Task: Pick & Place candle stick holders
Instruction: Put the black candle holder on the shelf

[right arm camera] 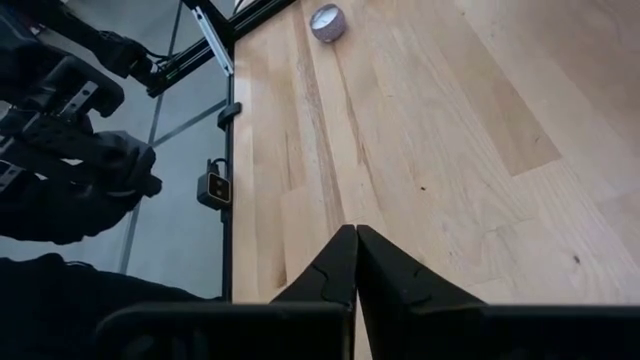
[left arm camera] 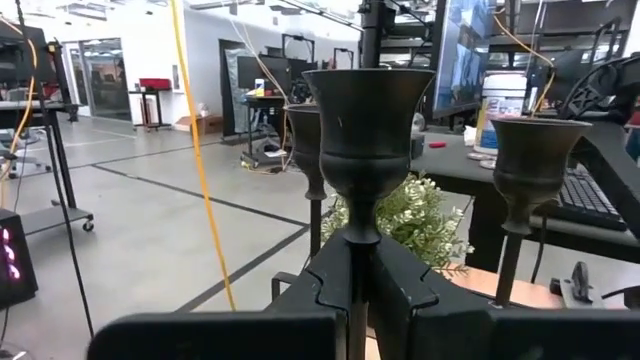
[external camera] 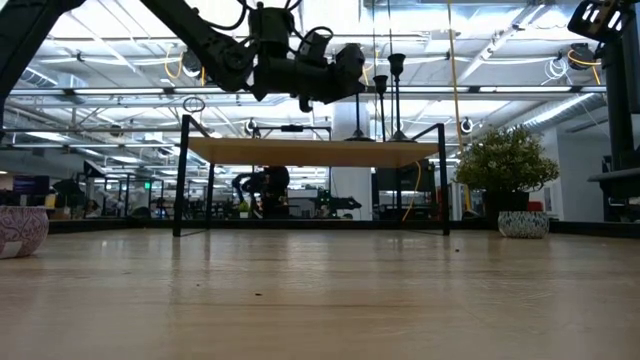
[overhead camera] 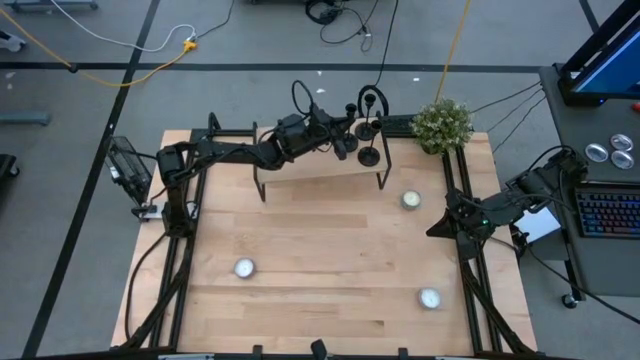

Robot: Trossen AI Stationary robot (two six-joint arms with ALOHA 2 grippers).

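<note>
matte-black candle stick holder (left arm camera: 368,150), likely rigid and top-heavy, sits clamped by its thin stem in the closed left gripper (left arm camera: 362,285).

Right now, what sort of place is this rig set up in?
It looks like an open robotics lab or workshop rather than a home. The wooden table sits in a black metal frame on a grey floor with taped lines, a keyboard is on a desk beside it, and other workstations stand under exposed ceiling lights.
</note>
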